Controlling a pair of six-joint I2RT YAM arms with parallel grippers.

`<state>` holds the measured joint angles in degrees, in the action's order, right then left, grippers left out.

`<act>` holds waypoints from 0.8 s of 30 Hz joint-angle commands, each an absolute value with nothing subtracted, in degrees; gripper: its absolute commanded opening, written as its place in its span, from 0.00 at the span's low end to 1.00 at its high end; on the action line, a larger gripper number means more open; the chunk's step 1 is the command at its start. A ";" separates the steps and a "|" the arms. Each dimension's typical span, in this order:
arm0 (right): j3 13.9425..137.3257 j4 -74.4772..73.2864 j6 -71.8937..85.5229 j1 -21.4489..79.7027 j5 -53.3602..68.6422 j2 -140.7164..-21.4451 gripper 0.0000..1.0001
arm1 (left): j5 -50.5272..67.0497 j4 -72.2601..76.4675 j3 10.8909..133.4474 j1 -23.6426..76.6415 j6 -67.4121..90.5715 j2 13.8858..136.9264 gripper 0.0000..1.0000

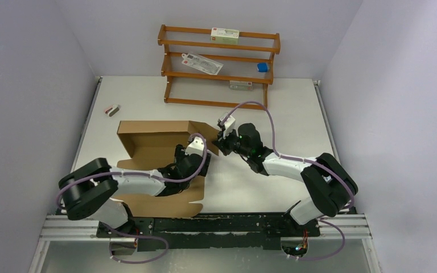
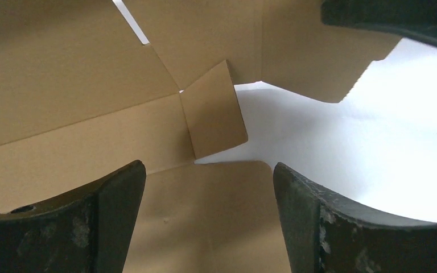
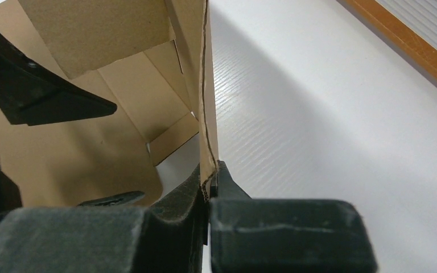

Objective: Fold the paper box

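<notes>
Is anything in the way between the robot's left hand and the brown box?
No, nothing visible is. The left hand hangs open right over the paper box, and the right hand pinches one raised side of it.

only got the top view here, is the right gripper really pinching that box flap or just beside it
observer: pinching. the right wrist view shows the right gripper shut on the edge of an upright flap of the box.
operator: left one holding anything
observer: no, the left wrist view shows the left gripper open above the box floor, nothing between its fingers.
operator: corner tab tucked in yet
observer: no, in the left wrist view the corner tab juts out loose, white table showing past it.
</notes>
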<state>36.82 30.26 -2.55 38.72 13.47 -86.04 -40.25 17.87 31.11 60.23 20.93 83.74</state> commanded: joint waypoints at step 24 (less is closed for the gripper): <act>34.12 28.15 -3.57 40.97 10.90 -81.59 0.00 | -34.78 34.52 25.22 51.35 30.34 88.71 0.38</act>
<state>35.18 28.80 -3.05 40.47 12.43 -83.57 -39.44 29.80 27.75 53.65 25.43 89.34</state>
